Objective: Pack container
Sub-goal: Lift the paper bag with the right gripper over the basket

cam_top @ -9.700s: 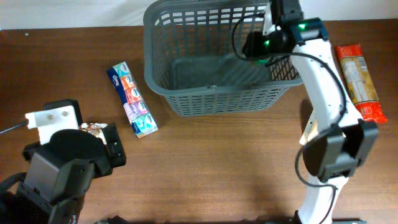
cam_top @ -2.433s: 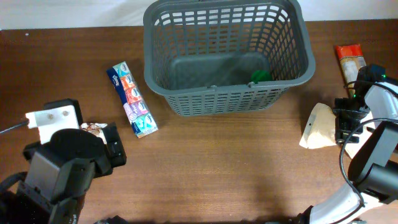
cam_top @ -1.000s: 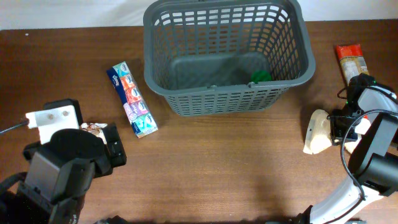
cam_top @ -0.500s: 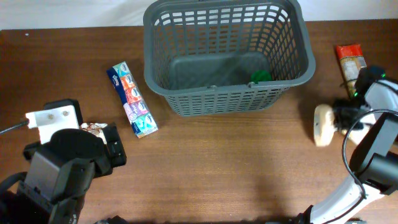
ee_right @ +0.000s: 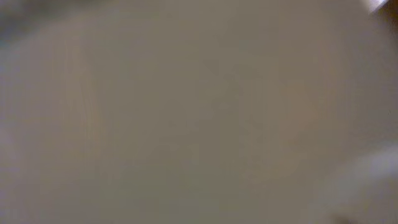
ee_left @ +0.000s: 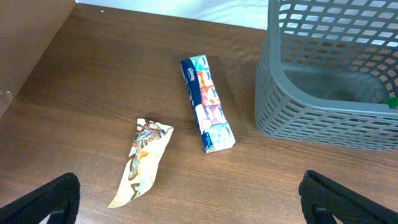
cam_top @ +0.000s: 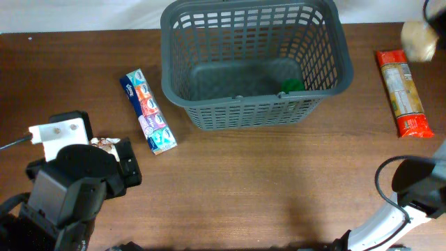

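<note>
The container (cam_top: 251, 106) is a dark grey slotted basket at the table's back centre, also seen in the left wrist view as the container (ee_left: 311, 121). A small green item (cam_top: 291, 85) lies on its floor at the right. A blurred cream packet (cam_top: 420, 38) hangs in the air at the far right corner, beyond the basket's right rim. My right gripper (cam_top: 433, 12) is shut on it, mostly cut off by the picture's edge. The right wrist view shows only a blurred beige surface. My left gripper (ee_left: 189, 202) stands wide open over bare wood at the front left.
A long colourful tissue pack (cam_top: 148, 111) lies left of the basket, seen too as the tissue pack (ee_left: 207, 102). A crumpled snack wrapper (ee_left: 142, 162) rests nearer my left gripper. A red and orange packet (cam_top: 402, 90) lies right of the basket.
My right gripper closed on the cream packet and carried it from the table at the right up to the far right corner. The left arm has not moved.
</note>
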You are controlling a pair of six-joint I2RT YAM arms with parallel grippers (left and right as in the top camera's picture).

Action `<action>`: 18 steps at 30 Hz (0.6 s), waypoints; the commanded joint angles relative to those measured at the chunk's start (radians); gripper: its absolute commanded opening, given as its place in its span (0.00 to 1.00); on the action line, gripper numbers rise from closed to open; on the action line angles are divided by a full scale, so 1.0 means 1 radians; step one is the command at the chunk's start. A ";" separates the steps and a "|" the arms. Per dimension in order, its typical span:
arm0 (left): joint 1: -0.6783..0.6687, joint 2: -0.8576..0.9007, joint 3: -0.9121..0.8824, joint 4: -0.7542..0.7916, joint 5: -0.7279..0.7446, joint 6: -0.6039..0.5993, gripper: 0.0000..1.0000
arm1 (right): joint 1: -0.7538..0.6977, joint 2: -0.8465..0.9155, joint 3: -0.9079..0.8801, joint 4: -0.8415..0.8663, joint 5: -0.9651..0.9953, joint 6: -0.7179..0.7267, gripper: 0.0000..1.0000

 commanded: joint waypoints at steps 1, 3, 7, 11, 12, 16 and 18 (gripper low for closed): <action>0.003 0.002 0.000 0.000 0.001 0.015 1.00 | 0.051 -0.041 0.188 0.028 -0.225 -0.119 0.04; 0.003 0.002 0.000 0.000 0.001 0.015 1.00 | 0.096 -0.041 0.240 0.031 -0.254 -0.140 0.04; 0.003 0.002 0.000 0.000 0.001 0.015 1.00 | 0.232 -0.040 0.258 0.022 -0.369 -0.291 0.04; 0.003 0.002 0.000 0.000 0.001 0.015 1.00 | 0.424 -0.032 0.246 -0.066 -0.287 -0.532 0.04; 0.003 0.002 0.000 0.000 0.001 0.015 1.00 | 0.474 -0.029 0.241 -0.094 -0.201 -0.565 0.04; 0.003 0.002 0.000 0.000 0.001 0.015 1.00 | 0.616 -0.004 0.203 -0.135 0.034 -0.568 0.04; 0.003 0.002 0.000 0.000 0.001 0.015 1.00 | 0.627 0.003 0.176 -0.131 0.034 -0.569 0.04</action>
